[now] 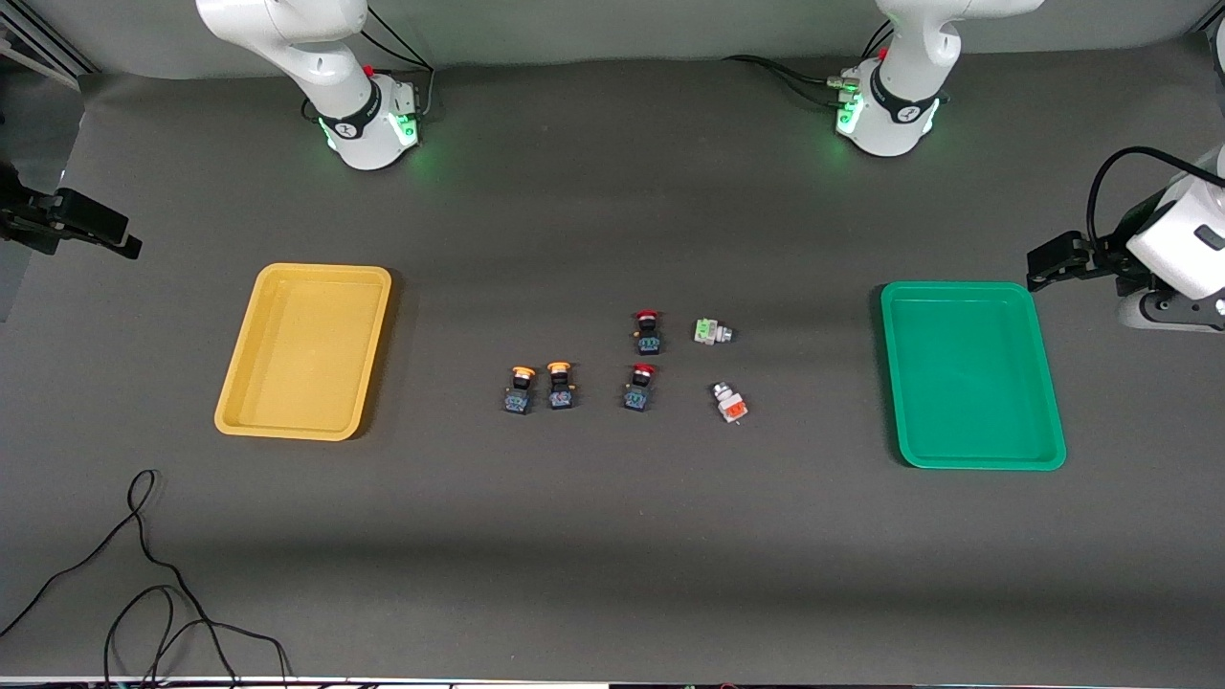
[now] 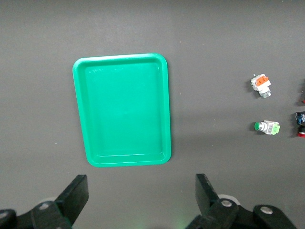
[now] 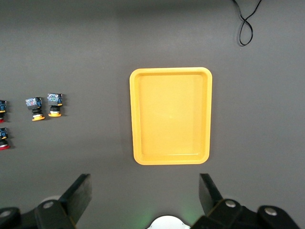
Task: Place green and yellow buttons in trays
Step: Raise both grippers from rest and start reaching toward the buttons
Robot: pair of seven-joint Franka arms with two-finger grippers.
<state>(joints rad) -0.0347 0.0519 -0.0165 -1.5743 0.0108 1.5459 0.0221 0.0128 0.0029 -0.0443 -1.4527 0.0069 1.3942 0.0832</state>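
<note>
Two yellow-capped buttons (image 1: 520, 389) (image 1: 560, 384) stand side by side mid-table; the right wrist view shows them too (image 3: 34, 107) (image 3: 54, 104). A white-grey button with a green face (image 1: 711, 332) (image 2: 268, 127) lies farther from the front camera, toward the green tray. The yellow tray (image 1: 304, 350) (image 3: 170, 116) sits toward the right arm's end and holds nothing. The green tray (image 1: 971, 373) (image 2: 121, 109) sits toward the left arm's end, with nothing in it. My left gripper (image 2: 141, 188) hangs open, high beside the green tray. My right gripper (image 3: 144, 188) hangs open, high beside the yellow tray.
Two red-capped dark switches (image 1: 648, 331) (image 1: 640, 387) stand between the yellow-capped pair and the green button. A white switch with an orange face (image 1: 731, 403) lies nearer to the front camera than the green button. A black cable (image 1: 144, 574) loops near the table's front corner at the right arm's end.
</note>
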